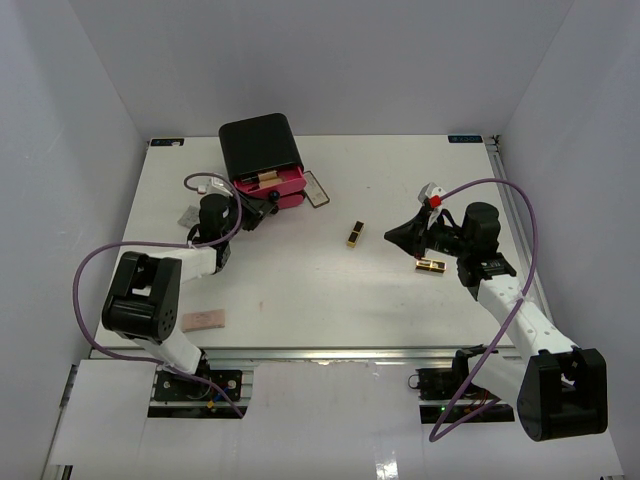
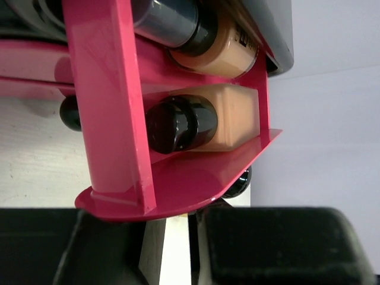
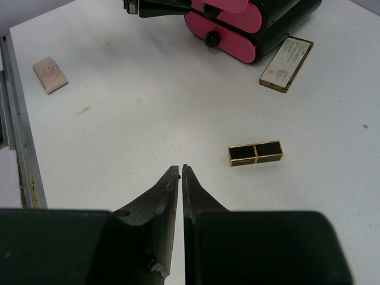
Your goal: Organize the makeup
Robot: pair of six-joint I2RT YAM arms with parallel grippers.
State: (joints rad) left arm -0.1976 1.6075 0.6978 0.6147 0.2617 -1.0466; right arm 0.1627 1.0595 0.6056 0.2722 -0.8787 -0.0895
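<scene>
Two beige, dark-capped foundation bottles, one [image 2: 234, 116] below the other [image 2: 228, 50], lie in the open upper pink drawer [image 2: 113, 101] of the black box [image 1: 258, 145]. My left gripper [image 2: 172, 217] is slightly open at the upper drawer's front; its tips are hidden under it. It also shows in the top view [image 1: 265, 200]. My right gripper [image 3: 180, 169] is shut and empty above the table. One gold-and-black lipstick [image 3: 256, 154] lies just ahead and to the right of it, seen too in the top view [image 1: 355, 233]. A second lipstick [image 1: 431, 266] lies near the right arm. The flat compact [image 1: 316, 188] lies beside the box.
The beige-pink pad [image 1: 204, 320] lies near the front left and also shows in the right wrist view [image 3: 50, 74]. A small grey square item [image 1: 188, 215] sits left of the left arm. White walls close in the table; a cable loops over each arm.
</scene>
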